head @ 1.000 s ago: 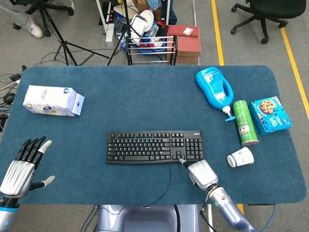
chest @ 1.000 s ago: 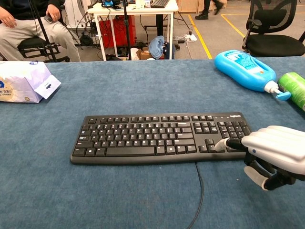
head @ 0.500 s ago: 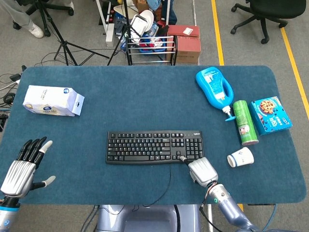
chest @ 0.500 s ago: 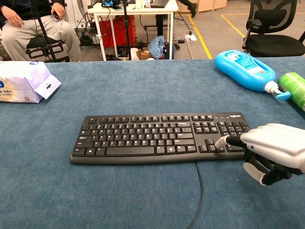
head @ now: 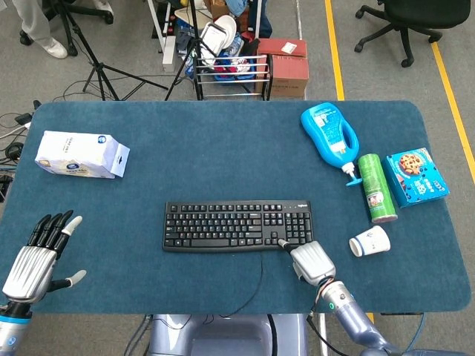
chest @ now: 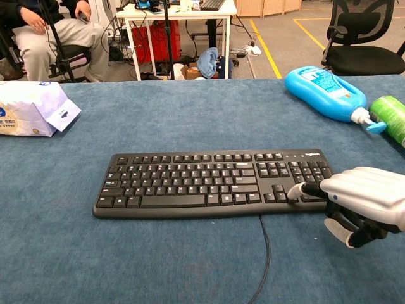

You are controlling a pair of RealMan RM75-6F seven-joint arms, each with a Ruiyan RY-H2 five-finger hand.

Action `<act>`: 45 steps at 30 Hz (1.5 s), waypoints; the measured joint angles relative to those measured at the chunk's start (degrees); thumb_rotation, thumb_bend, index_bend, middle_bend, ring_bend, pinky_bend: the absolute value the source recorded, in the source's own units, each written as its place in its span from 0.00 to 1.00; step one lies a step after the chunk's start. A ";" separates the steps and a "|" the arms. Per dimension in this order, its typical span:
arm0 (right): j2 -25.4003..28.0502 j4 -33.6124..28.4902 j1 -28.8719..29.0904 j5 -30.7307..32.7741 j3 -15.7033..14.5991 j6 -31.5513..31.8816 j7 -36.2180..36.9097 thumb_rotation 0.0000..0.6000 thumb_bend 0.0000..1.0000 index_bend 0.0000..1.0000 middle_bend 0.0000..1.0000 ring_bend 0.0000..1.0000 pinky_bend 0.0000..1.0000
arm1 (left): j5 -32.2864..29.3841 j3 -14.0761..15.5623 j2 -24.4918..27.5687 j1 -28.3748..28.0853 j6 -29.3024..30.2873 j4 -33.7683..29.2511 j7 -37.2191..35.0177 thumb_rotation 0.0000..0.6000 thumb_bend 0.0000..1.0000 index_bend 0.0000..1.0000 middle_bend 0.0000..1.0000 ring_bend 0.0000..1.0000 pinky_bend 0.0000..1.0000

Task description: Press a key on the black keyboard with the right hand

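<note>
**Fingertip on the key: push straight down, softly**

Keyboard (head: pixel 237 225), the black one, lies flat in the middle of the blue bench (head: pixel 223 148), with its thin cable (chest: pixel 266 259) running off the near edge. The right hand (chest: pixel 361 206) sits by the keyboard's near right corner. One finger (chest: pixel 302 189) points out and its white tip rests on a key there. The other fingers are curled in under the palm and hold nothing.

To do this well, I think the finger should go straight down, just a little, then lift. Pushing sideways could slide the keyboard. The curled fingers should stay clear of other keys.

The left hand (head: pixel 37 256) is spread wide, far off to the left, holding nothing.
</note>
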 measured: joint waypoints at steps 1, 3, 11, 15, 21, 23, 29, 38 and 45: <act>-0.04 0.01 0.03 0.05 -0.12 0.05 0.02 1.00 0.67 0.15 0.77 0.69 0.48 | 0.05 0.01 0.01 0.00 0.02 -0.01 -0.01 1.00 0.00 0.00 0.00 0.00 0.00; -0.15 0.02 0.09 0.19 -0.39 0.21 0.09 1.00 0.67 0.15 0.77 0.69 0.48 | 0.15 0.04 0.01 0.01 0.10 -0.01 -0.05 1.00 0.00 0.00 0.00 0.00 0.00; -0.33 0.03 0.47 1.04 -1.08 0.64 -0.04 1.00 0.67 0.15 0.77 0.69 0.48 | 0.26 0.11 0.02 -0.02 0.09 0.00 -0.19 1.00 0.00 0.00 0.00 0.00 0.00; -0.32 -0.16 0.70 1.29 -1.23 0.83 -0.05 1.00 0.67 0.15 0.77 0.69 0.48 | 0.27 0.13 0.00 -0.07 0.02 0.04 -0.25 1.00 0.00 0.00 0.00 0.00 0.00; -0.28 -0.43 1.00 1.51 -1.43 1.21 -0.15 1.00 0.67 0.15 0.76 0.69 0.48 | 0.33 0.14 0.03 -0.05 0.13 0.00 -0.28 1.00 0.00 0.00 0.00 0.00 0.00; -0.19 -0.62 1.08 1.52 -1.46 1.46 -0.18 1.00 0.67 0.15 0.76 0.69 0.48 | 0.36 0.16 0.04 -0.05 0.14 -0.01 -0.28 1.00 0.00 0.00 0.00 0.00 0.00; 0.84 -1.83 1.20 0.93 -1.39 2.81 -0.29 1.00 0.67 0.15 0.76 0.69 0.48 | 0.46 0.16 0.11 -0.02 0.30 -0.07 -0.39 1.00 0.00 0.00 0.00 0.00 0.00; 4.76 -5.11 0.64 -1.63 -0.79 6.66 0.04 1.00 0.61 0.15 0.57 0.53 0.48 | 0.53 0.18 0.23 0.06 0.54 -0.10 -0.63 1.00 0.00 0.00 0.00 0.00 0.00; 10.21 -6.61 -2.47 -7.96 -0.63 12.95 6.35 1.00 0.45 0.08 0.10 0.08 0.36 | 0.43 0.28 0.16 -0.07 0.10 -0.09 -0.68 1.00 0.00 0.00 0.00 0.00 0.00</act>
